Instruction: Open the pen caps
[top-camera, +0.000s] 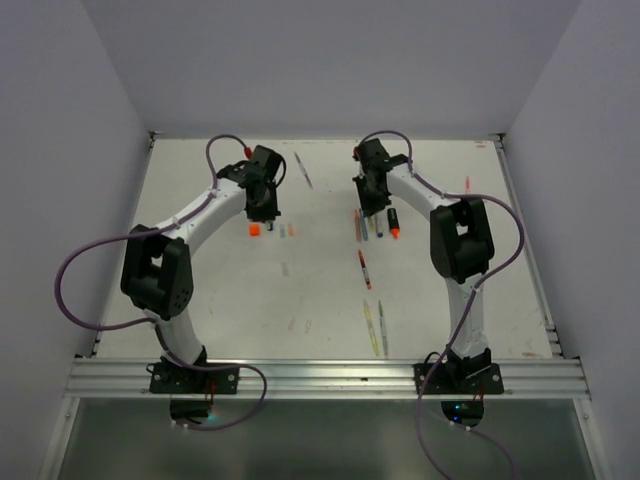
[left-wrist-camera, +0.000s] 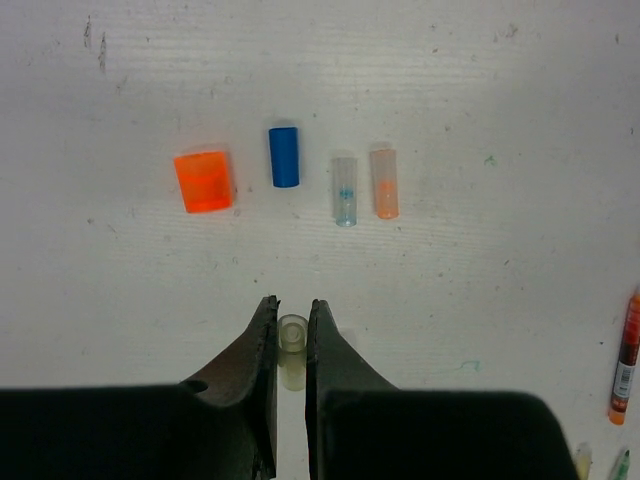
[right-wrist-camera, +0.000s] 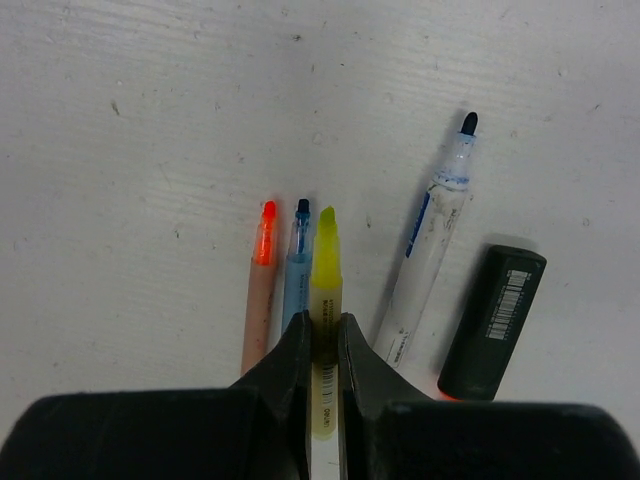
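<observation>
Closest to the left wrist camera, the left gripper (left-wrist-camera: 293, 306) is clenched on a pale cap (left-wrist-camera: 292, 358). The cap's long axis runs along the fingers, and its open mouth seems to face away from the wrist, though the clear plastic makes that hard to read. Beyond it, four loose caps lie on the surface (left-wrist-camera: 480, 80) in a row, apart from one another, each with its long axis pointing away from the camera. From left to right they are a stubby orange cap (left-wrist-camera: 203, 181), slightly tilted, a blue cap (left-wrist-camera: 284, 157), a clear cap with blue inside (left-wrist-camera: 344, 190) and a clear orange-tinted cap (left-wrist-camera: 384, 183). An orange pen (left-wrist-camera: 625, 355) lies at the right edge of that view.

The right gripper (right-wrist-camera: 322, 320) grasps a yellow highlighter (right-wrist-camera: 325, 270) by its barrel, bare tip pointing away from the wrist. Just beside it on the left, parallel and uncapped, lie a blue pen (right-wrist-camera: 298, 262) and an orange-tipped pen (right-wrist-camera: 262, 290). To the right a white marker (right-wrist-camera: 432, 245) angles away with its dark tip exposed, and a black highlighter (right-wrist-camera: 493, 320) lies near it.

From above, both grippers hang low over the far half of the surface, the caps under the left one. A red pen (top-camera: 364, 268) and two yellow-green pens (top-camera: 376, 327) lie nearer the arm bases.
</observation>
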